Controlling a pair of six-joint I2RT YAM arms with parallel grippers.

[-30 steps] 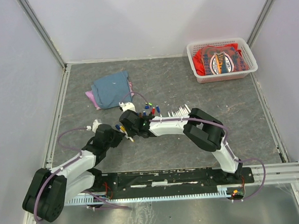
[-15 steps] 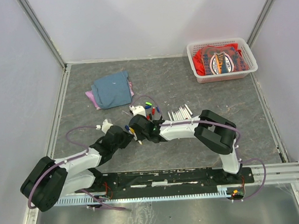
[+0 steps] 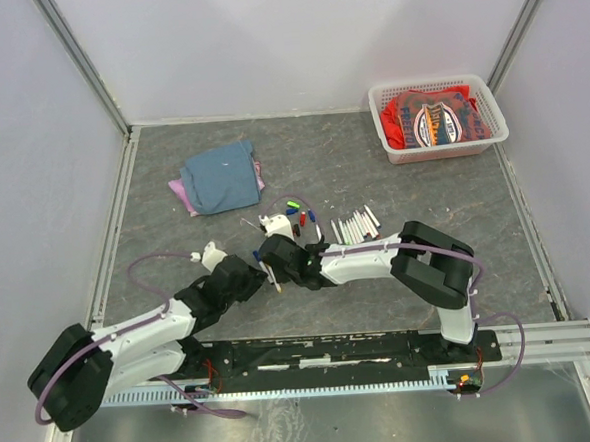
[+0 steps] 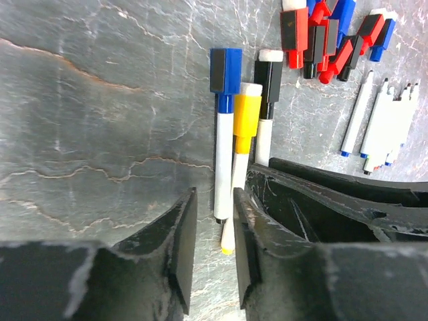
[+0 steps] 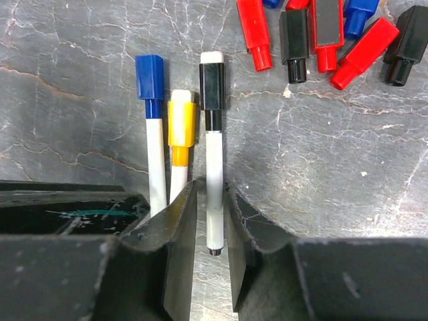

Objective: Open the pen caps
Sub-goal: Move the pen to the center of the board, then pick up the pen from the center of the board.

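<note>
Grey table (image 3: 393, 190) carries everything; white basket (image 3: 441, 152) sits far right, blue cloth (image 3: 220, 175) far left; I see three pens (image 5: 155, 154) lying side by side mid-table, with blue cap (image 4: 225, 69), yellow cap (image 4: 246, 114) and black cap (image 4: 268, 79) all on; left gripper (image 4: 212, 207) is spread, blue and yellow pen tails between its fingers, unpinched; right gripper (image 5: 210, 200) straddles the black-capped barrel, can't tell if pinching; loose caps (image 4: 321, 37), red, black and blue, are heaped just beyond.
</note>
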